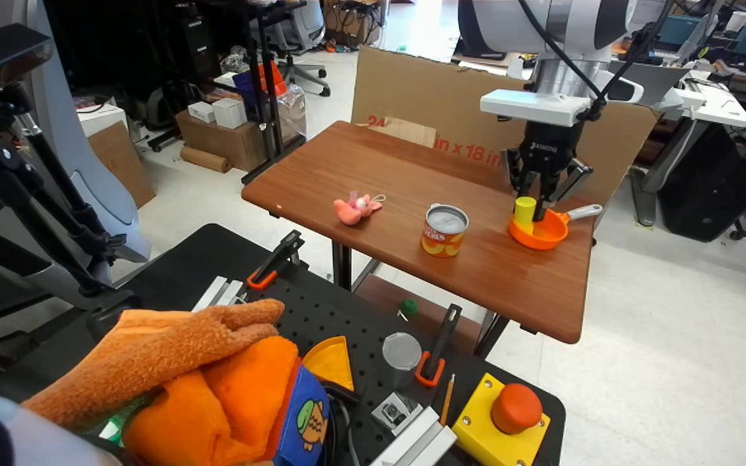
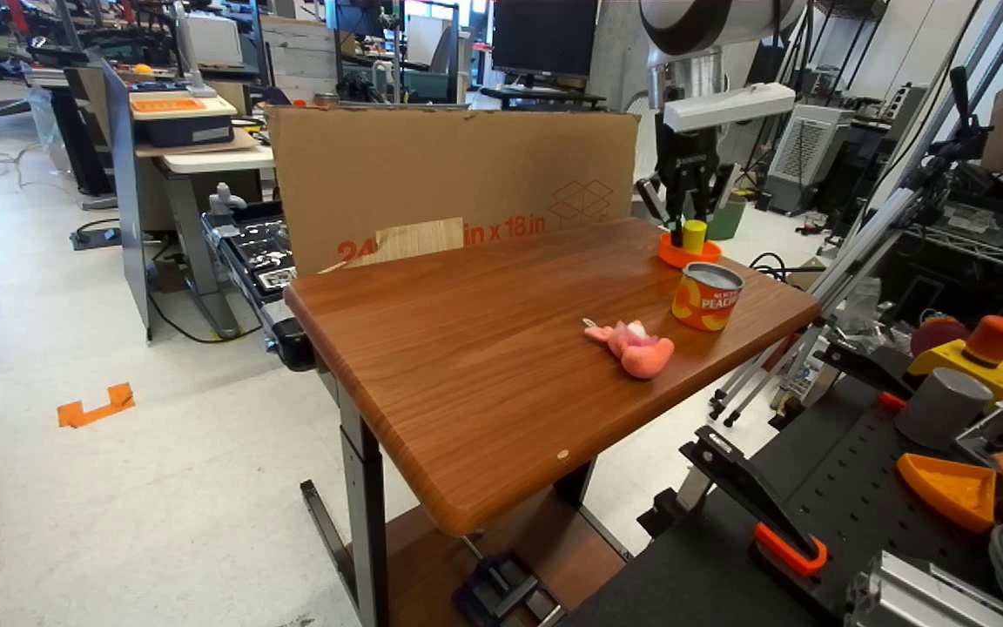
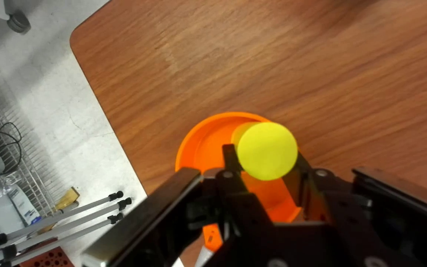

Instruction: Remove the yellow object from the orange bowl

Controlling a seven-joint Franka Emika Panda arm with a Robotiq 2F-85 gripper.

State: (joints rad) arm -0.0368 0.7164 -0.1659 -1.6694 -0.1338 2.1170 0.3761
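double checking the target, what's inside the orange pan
In the orange pan shows a yellow cylinder, upright and rising above the rim, with the gripper straddling it. The pan floor beneath is covered, and whether the cylinder's base touches it cannot be seen.

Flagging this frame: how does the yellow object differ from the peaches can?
Size: the yellow object is clearly narrower than the peaches can in both exterior views.
Look: the yellow object is plain yellow, while the peaches can is printed in red and orange, with a grey top.
Place: the yellow object is inside the orange bowl; the peaches can stands on the table.
Shared: both look roughly cylindrical and upright.
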